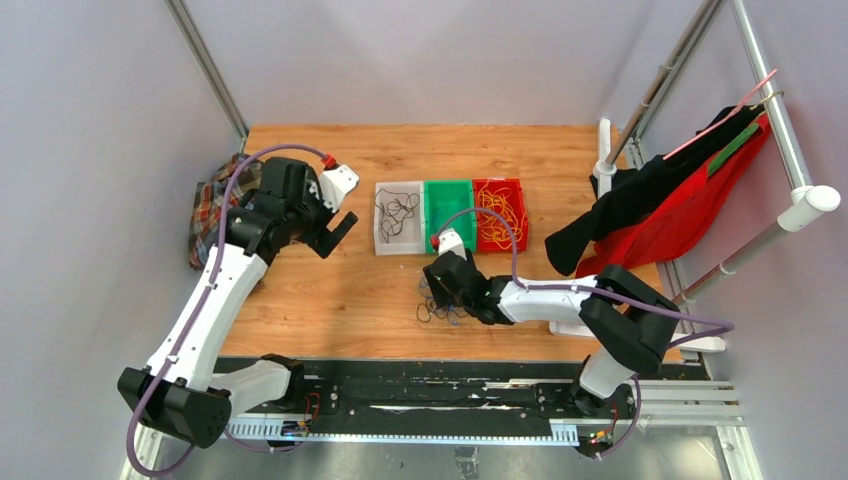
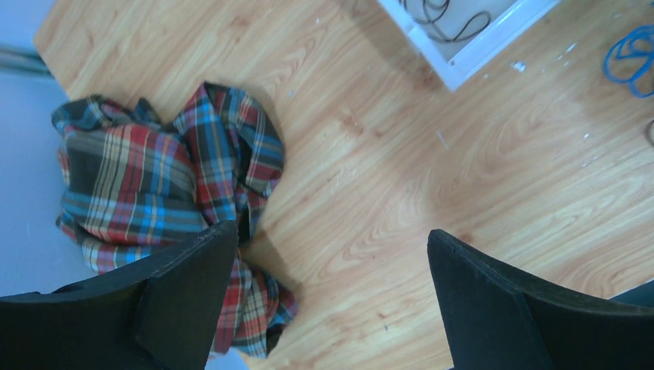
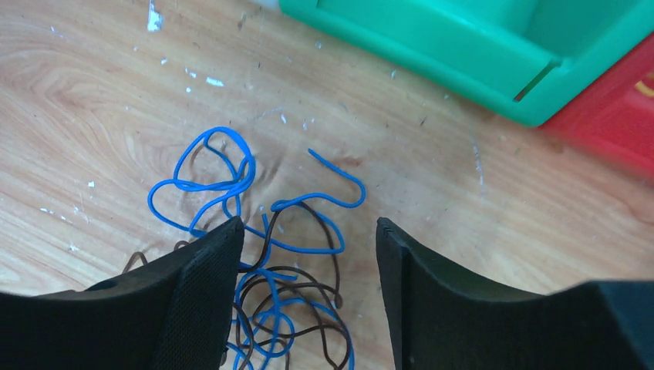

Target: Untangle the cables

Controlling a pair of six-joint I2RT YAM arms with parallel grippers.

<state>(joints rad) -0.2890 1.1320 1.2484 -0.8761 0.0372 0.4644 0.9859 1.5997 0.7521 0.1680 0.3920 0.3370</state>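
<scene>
flanking scuffed wooden table (image 1: 330, 300), grey walls (image 1: 420, 60); left end effector (image 2: 332, 235), right end effector (image 3: 308, 227) apart.

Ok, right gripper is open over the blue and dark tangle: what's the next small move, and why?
Probably lower the right gripper and pinch the blue cable alone at its outer loop. The jaws stand open over the pile, holding nothing, and blue is interlaced with the dark cable there.

place: robot lab cell | shown by: two arms (image 1: 215, 290) bolted to a black rail (image 1: 420, 395) at the near edge of the wooden desk (image 1: 330, 300) — bare grey walls (image 1: 90, 150), metal frame poles (image 1: 205, 65), sorting bins (image 1: 450, 183), clothes rack (image 1: 790, 150)
</scene>
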